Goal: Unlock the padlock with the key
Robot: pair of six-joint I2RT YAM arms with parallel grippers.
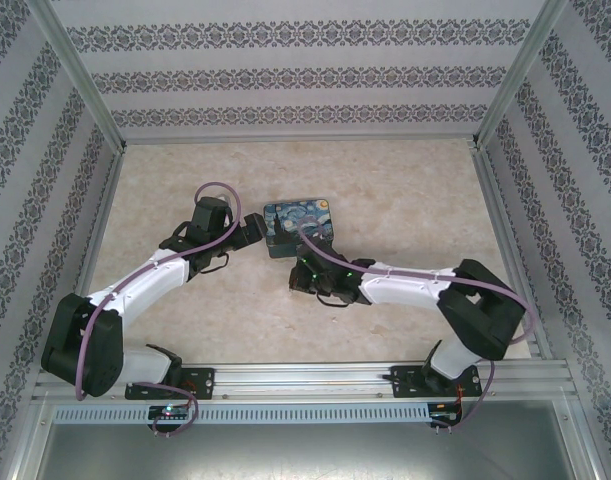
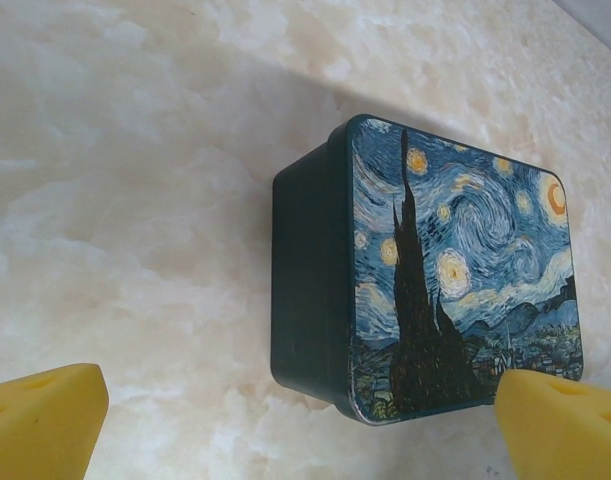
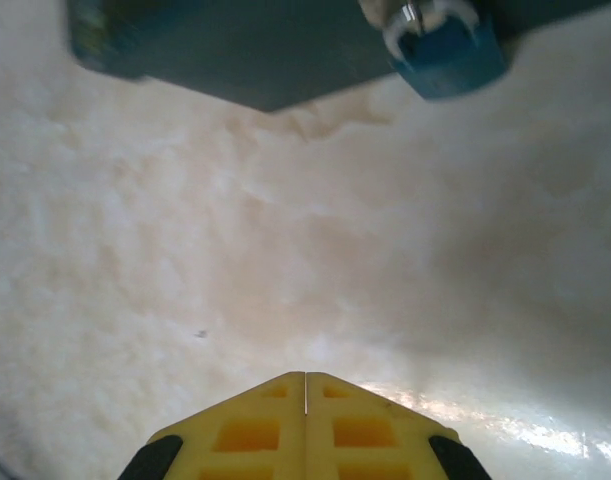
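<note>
**Painted box with padlock, one gripper at each of two sides**

Box (image 1: 305,228): the lid is blue and yellow swirl-painted and the walls are dark teal. It is lying flat on the table (image 1: 405,190), lid facing up.

Padlock (image 3: 450,55): it has a blue body and a silver shackle. It is showing at the box's near edge, blurred in the right wrist view. Whether it is touching the wall cannot be told.

Left gripper (image 1: 257,232): it is sitting just beside the box's left wall. Its yellow fingers (image 2: 40,420) are standing wide apart and gripping nothing. One is lying off the dark wall side and the other is overlapping a corner of the lid.

Right gripper (image 1: 303,272): it is sitting just beside the box's near side, low over the table. Its yellow fingers (image 3: 255,430) are pressing flat together along a thin seam.

Key: it is too small to make out. Whether it is lying pinched in that seam cannot be told.
</note>
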